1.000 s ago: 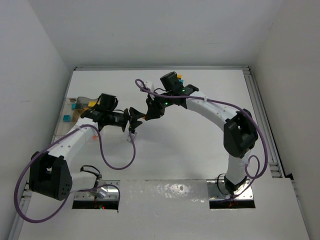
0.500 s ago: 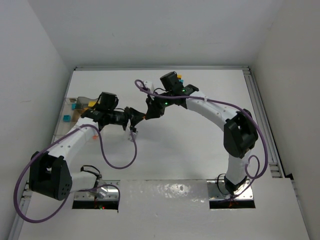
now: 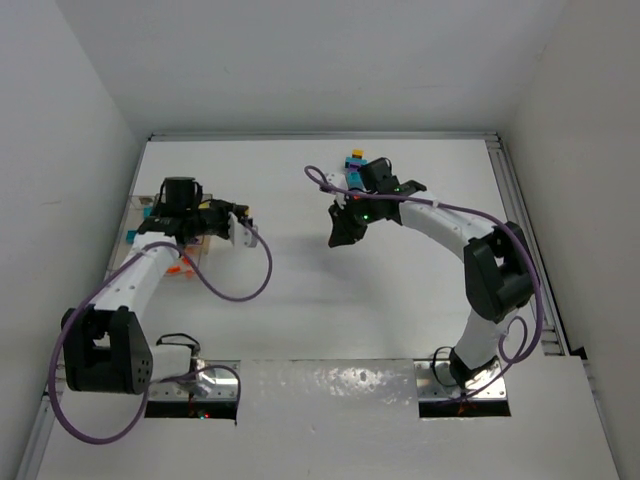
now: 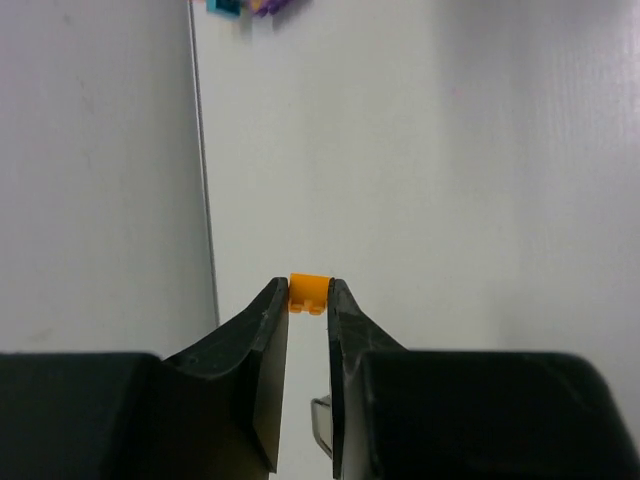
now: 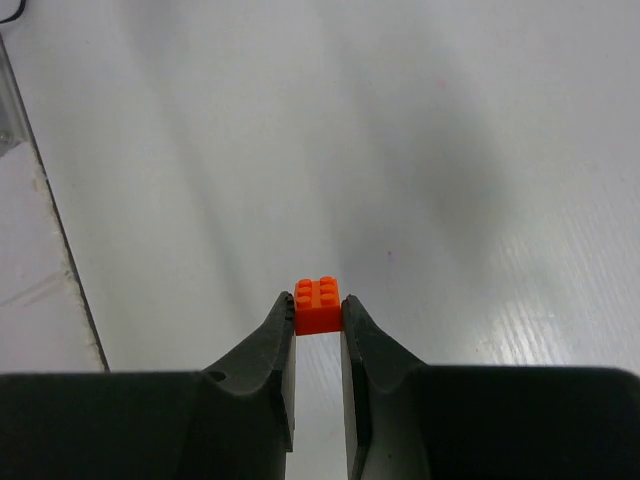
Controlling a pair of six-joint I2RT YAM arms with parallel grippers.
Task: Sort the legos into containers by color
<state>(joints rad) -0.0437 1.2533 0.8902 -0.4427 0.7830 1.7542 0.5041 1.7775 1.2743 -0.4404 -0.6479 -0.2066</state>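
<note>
Left gripper (image 4: 308, 302) clamps a yellow brick (image 4: 309, 294), right gripper (image 5: 318, 314) a deep orange brick (image 5: 318, 301), only at the tips; either may slip.

Two robot arms, one left arm (image 3: 140, 285) and one right arm (image 3: 440, 225), share one white bench (image 3: 300, 300), each with one claw. The left claw (image 4: 308, 292) pinches one yellow lego (image 4: 309, 298). The right claw (image 5: 317, 306) pinches an orange lego (image 5: 318, 300). That makes two held bricks. There is one tray of containers (image 3: 128, 250). Well to the right of the tray stands one small stack of legos (image 3: 354, 160) in teal, yellow and purple, its bricks too small to count.
</note>
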